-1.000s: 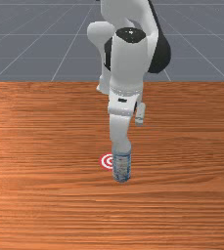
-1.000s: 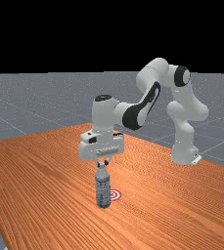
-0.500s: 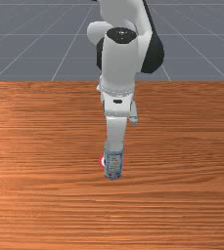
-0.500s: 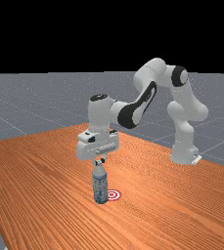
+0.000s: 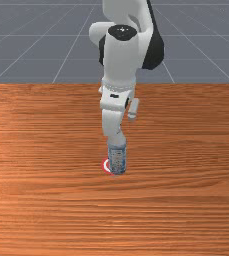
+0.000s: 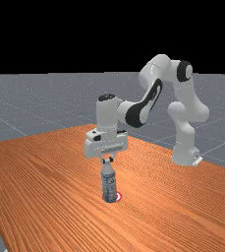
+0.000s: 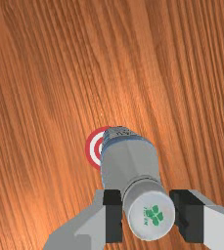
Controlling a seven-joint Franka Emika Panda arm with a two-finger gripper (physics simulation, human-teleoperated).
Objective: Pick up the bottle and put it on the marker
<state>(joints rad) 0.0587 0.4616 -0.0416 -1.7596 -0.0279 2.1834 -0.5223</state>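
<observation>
- 2 fingers [image 7: 113, 215] of the gripper [image 6: 107, 160] hold the bottle [image 6: 109, 182] at its cap [image 7: 150, 215], long axis near upright.
- The marker [image 7: 90, 149] peeks past the base, toward the front view's left.
- A slight shift that way likely precedes release.

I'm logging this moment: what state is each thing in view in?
Bottle, held, tilted slightly; touching the table or not, unclear
Cap, on
Gripper, shut on the bottle
Marker, flat, partly hidden by the bottle
Arm, bent
</observation>
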